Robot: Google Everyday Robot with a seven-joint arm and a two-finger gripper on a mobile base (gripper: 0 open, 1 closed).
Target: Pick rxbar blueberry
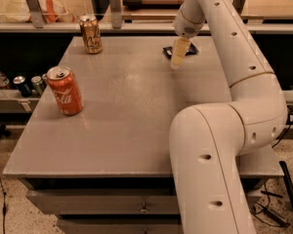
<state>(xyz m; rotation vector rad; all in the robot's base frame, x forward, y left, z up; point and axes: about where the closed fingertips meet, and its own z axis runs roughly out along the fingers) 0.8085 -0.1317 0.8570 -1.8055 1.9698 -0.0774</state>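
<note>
The rxbar blueberry [191, 48] is a small flat dark navy bar lying near the far right of the grey table [127, 116]. My gripper [178, 56] hangs in the air on the near side of it, its pale fingers covering the middle of the bar, so only the bar's two ends show either side. The white arm reaches in from the lower right and bends back over the table.
A red Coca-Cola can [64, 90] stands at the left side of the table. A gold-tan can [91, 33] stands at the far left corner. Several small cans and a bottle [20, 83] sit on a lower ledge to the left. A counter runs behind the table.
</note>
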